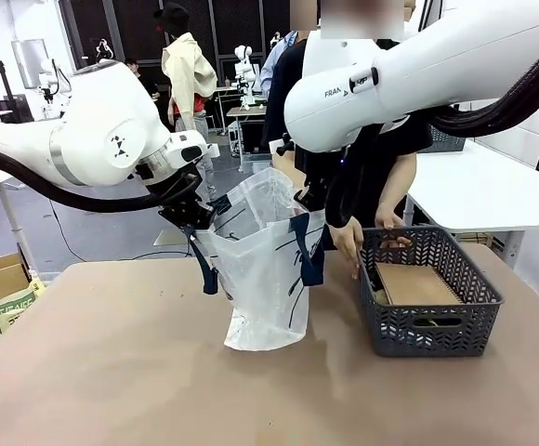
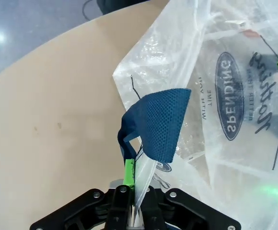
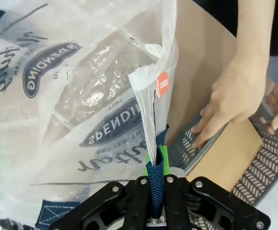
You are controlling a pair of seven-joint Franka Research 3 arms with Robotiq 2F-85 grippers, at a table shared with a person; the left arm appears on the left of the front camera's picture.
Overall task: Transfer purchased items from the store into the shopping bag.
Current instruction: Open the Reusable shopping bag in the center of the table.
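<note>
1. Left gripper was pinched tight on the shopping bag rim, beside a navy handle. Right gripper was clamped on the opposite rim and strap.
2. Bag stood upright mid-table, long axis vertical, mouth up. It was likely stretched open to receive goods.
3. Basket sat just beside it, tan flat piece lying inside, person's hand at its rim.

1. Bright, even indoor light; soft shadows under bag and basket on counter.
2. Wrist views: sheen on bag plastic, lamp glint on floor.
3. Wide-angle bending at edges; focus sharp.
</note>
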